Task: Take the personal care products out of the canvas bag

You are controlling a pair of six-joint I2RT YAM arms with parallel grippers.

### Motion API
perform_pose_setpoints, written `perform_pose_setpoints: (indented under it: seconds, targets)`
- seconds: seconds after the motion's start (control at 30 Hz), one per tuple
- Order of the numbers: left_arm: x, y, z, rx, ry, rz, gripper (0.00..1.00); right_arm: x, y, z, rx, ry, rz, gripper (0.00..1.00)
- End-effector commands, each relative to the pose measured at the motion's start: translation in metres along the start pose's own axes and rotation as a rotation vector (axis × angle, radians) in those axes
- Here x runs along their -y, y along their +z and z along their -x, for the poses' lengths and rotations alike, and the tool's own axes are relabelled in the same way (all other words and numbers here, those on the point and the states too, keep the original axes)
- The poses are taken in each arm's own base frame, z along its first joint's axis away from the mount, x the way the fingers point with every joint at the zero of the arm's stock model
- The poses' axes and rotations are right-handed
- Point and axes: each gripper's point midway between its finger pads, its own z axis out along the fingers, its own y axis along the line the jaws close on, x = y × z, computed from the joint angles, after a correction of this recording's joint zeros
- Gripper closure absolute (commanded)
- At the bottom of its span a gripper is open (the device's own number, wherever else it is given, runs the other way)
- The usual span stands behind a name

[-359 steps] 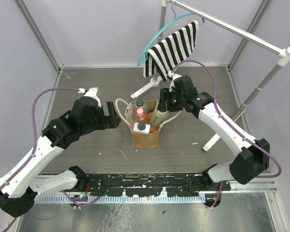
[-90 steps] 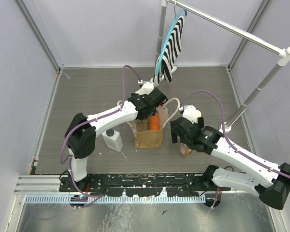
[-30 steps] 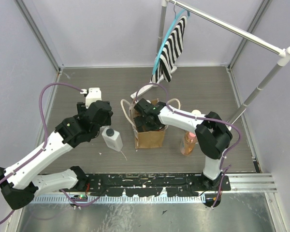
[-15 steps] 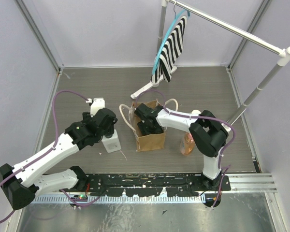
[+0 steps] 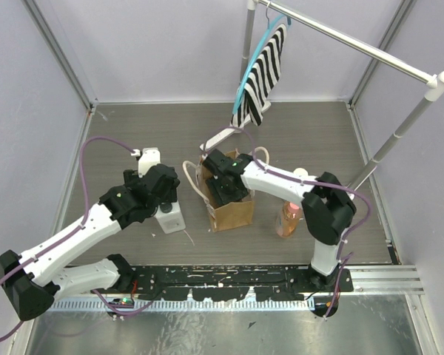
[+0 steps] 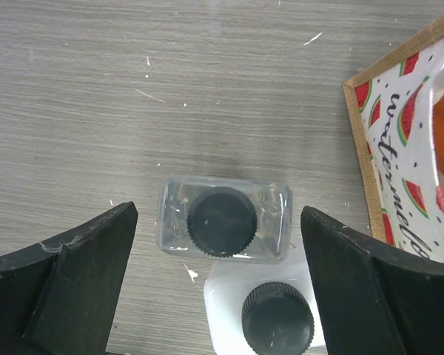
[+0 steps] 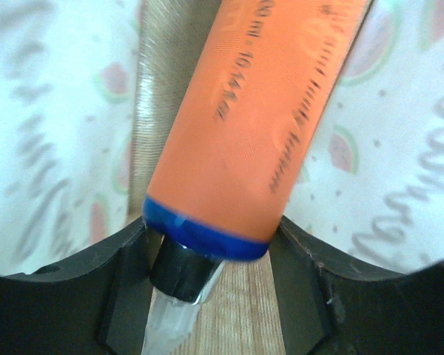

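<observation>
**Hidden, cut off and blurred parts**

In the top view the right jaws sit inside the canvas bag (image 5: 233, 214), hidden under the right arm (image 5: 274, 180). The cream bottle (image 5: 300, 174) at the right shows only a small pale part behind that arm. The left arm (image 5: 96, 222) covers part of the white bottle (image 5: 174, 222). In the right wrist view the top edge cuts off the orange bottle (image 7: 259, 126). Its print is too blurred to read, and the bag lining around it is blurred too. In the left wrist view the bottom edge cuts the white bottle and the right edge cuts the bag.
</observation>
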Motion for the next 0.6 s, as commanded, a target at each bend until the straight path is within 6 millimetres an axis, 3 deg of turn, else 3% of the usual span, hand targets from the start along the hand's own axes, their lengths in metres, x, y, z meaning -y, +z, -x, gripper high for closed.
perform_pose_setpoints:
  seconds: [0.0, 0.17, 0.27, 0.4, 0.57]
  targets:
    - [-0.001, -0.010, 0.022, 0.054, -0.034, -0.014, 0.01, -0.004, -0.095, 0.080, 0.363, 0.053, 0.059, 0.89]
    - [0.002, -0.016, 0.027, 0.062, -0.052, -0.045, 0.01, 0.001, -0.128, 0.101, 0.500, 0.084, 0.063, 0.90]
    - [0.002, -0.020, 0.033, 0.076, -0.063, -0.058, 0.00, -0.002, -0.136, 0.106, 0.527, 0.088, 0.084, 0.90]
    - [0.001, -0.024, 0.037, 0.093, -0.067, -0.070, 0.00, -0.004, -0.120, 0.101, 0.474, 0.067, 0.074, 0.89]
    - [0.000, -0.023, 0.033, 0.087, -0.063, -0.070, 0.00, -0.020, -0.096, 0.086, 0.399, 0.038, 0.148, 0.78]
